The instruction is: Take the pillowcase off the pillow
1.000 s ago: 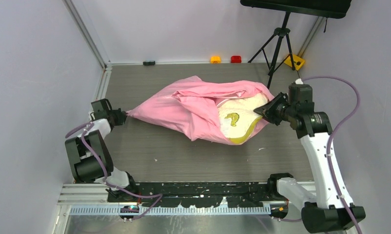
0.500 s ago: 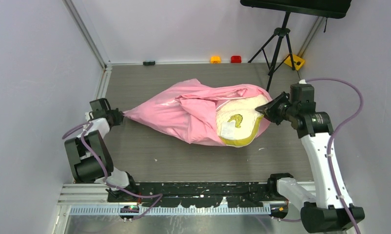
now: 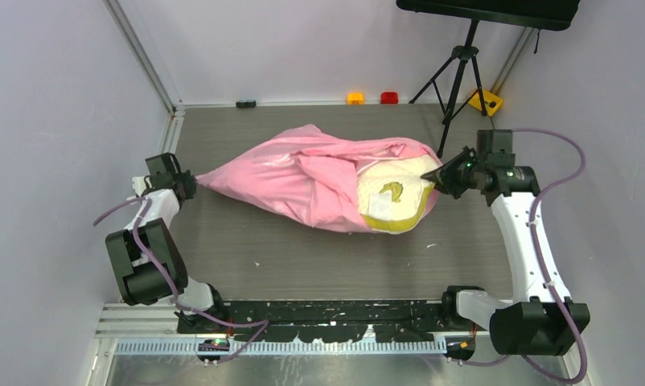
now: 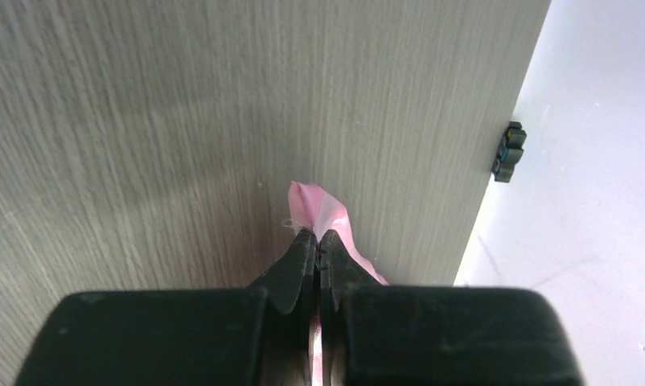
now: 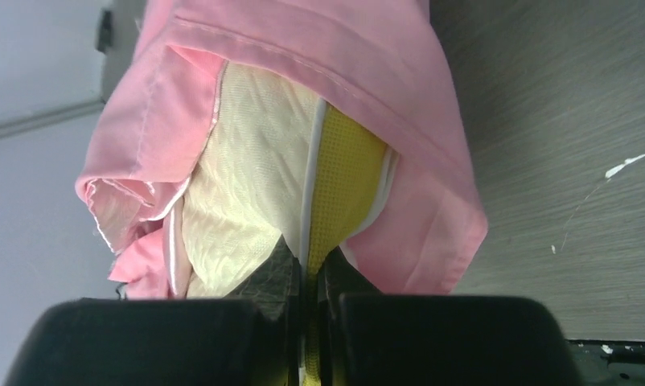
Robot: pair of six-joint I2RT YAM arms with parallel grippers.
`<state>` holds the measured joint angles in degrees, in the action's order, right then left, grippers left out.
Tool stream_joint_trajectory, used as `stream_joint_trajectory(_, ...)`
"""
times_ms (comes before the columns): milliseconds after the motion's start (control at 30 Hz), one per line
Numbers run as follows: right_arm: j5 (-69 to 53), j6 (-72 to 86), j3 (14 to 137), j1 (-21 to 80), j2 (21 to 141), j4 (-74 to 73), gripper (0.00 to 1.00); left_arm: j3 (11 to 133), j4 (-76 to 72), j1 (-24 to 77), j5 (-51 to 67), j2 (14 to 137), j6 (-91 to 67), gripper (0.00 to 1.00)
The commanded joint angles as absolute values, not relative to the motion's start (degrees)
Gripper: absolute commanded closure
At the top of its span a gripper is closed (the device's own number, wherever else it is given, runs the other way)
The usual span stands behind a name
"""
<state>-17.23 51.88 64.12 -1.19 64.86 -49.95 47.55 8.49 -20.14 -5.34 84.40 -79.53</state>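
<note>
The pink pillowcase (image 3: pixel 303 173) lies stretched across the grey table, its closed corner drawn to a point at the left. My left gripper (image 3: pixel 189 182) is shut on that corner; the pink tip (image 4: pixel 315 211) pokes out past the closed jaws (image 4: pixel 318 238). The cream pillow (image 3: pixel 393 197) shows at the open right end, with its white tag and mustard-yellow edge band (image 5: pixel 343 189). My right gripper (image 3: pixel 440 176) is shut on that yellow band, the jaws (image 5: pixel 310 265) pinching it. Pink cloth (image 5: pixel 319 60) still wraps the pillow's end on both sides.
A black tripod (image 3: pixel 458 68) stands at the back right, close behind the right arm. Small orange (image 3: pixel 355 98) and red (image 3: pixel 389 97) blocks sit at the table's back edge, with a black clip (image 3: pixel 245 104) at the back left. Walls close in both sides.
The left gripper has pulled the pillowcase corner farther left and back. The right gripper has lowered and moved back with the pillow's edge. The cloth is drawn tauter.
</note>
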Motion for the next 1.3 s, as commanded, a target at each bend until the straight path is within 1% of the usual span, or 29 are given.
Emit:
stream_joint_trajectory(0, 3.1, 49.3, 75.2, -6.7, 58.8, -54.2, 1.00, 52.5, 9.1, -22.9, -17.2, 81.8, -80.6, 1.00)
stream_joint_trajectory(67, 7.7, 50.5, 75.2, -6.7, 55.9, -54.5, 1.00, 52.9, 11.3, -23.2, -19.1, 80.5, -80.4, 1.00)
stream_joint_trajectory(167, 5.7, 51.7, 70.8, -6.7, 52.6, -50.2, 1.00, 52.1, 11.8, -23.2, -19.6, 78.1, -79.5, 1.00)
stream_joint_trajectory(300, -8.7, 53.8, 63.9, -6.6, 53.1, -42.3, 1.00, 52.4, 10.7, -22.4, -15.6, 78.3, -76.8, 1.00)
stream_joint_trajectory(367, -19.1, 54.1, 59.5, -6.6, 54.0, -35.7, 1.00, 54.0, 10.8, -21.3, -12.8, 79.3, -74.1, 1.00)
stream_joint_trajectory(400, -25.3, 54.9, 56.9, -6.4, 54.4, -30.2, 1.00, 55.5, 10.8, -20.4, -10.3, 80.0, -71.7, 0.96)
stream_joint_trajectory(433, -29.2, 56.1, 55.0, -5.6, 55.0, -26.2, 1.00, 57.4, 11.4, -19.6, -7.7, 80.8, -68.2, 0.89)
stream_joint_trajectory(500, -30.1, 55.4, 53.5, -2.5, 56.5, -24.6, 1.00, 62.3, 16.2, -15.4, -5.5, 82.3, -61.9, 0.73)
stream_joint_trajectory(533, -27.8, 53.7, 53.6, -0.4, 57.7, -25.3, 1.00, 63.9, 18.3, -13.6, -5.1, 82.4, -59.1, 0.64)
stream_joint_trajectory(567, -25.3, 52.3, 53.8, 3.6, 58.7, -26.7, 1.00, 64.7, 19.5, -11.8, -4.9, 81.9, -56.8, 0.52)
stream_joint_trajectory(633, -21.9, 50.8, 53.1, 7.5, 61.1, -27.1, 1.00, 64.9, 20.0, -8.8, -4.4, 79.8, -52.4, 0.39)
stream_joint_trajectory(667, -21.6, 50.6, 52.4, 8.8, 62.3, -26.2, 1.00, 65.0, 20.8, -7.5, -4.1, 78.5, -50.6, 0.31)
stream_joint_trajectory(733, -21.5, 51.0, 50.7, 10.7, 64.5, -23.9, 1.00, 65.5, 24.0, -5.3, -3.4, 75.2, -47.6, 0.08)
stream_joint_trajectory(767, -21.3, 51.1, 50.0, 11.5, 65.4, -23.0, 1.00, 65.8, 26.2, -4.0, -3.3, 73.8, -46.1, 0.02)
stream_joint_trajectory(867, -20.3, 50.9, 48.5, 13.7, 66.8, -21.0, 1.00, 65.0, 29.6, 1.5, -3.3, 69.6, -40.7, 0.00)
stream_joint_trajectory(967, -18.5, 49.4, 47.8, 16.4, 66.9, -19.9, 1.00, 61.8, 29.3, 8.9, -1.4, 65.5, -38.0, 0.00)
stream_joint_trajectory(1033, -17.9, 47.9, 47.9, 19.0, 67.0, -19.2, 1.00, 59.8, 28.7, 15.4, -3.0, 63.1, -37.2, 0.00)
stream_joint_trajectory(1100, -17.2, 47.1, 48.0, 21.8, 67.6, -18.6, 1.00, 59.0, 28.2, 25.1, -7.7, 61.1, -35.7, 0.00)
stream_joint_trajectory(1167, -17.7, 46.7, 48.2, 24.3, 68.6, -17.9, 1.00, 59.1, 27.9, 32.4, -9.7, 60.1, -33.0, 0.00)
stream_joint_trajectory(1233, -18.7, 46.1, 48.6, 25.4, 69.7, -17.4, 0.97, 59.9, 27.8, 38.9, -10.6, 59.9, -30.0, 0.03)
stream_joint_trajectory(1267, -19.3, 45.6, 48.9, 25.7, 70.1, -17.3, 0.94, 60.4, 27.8, 42.2, -10.6, 60.2, -28.5, 0.04)
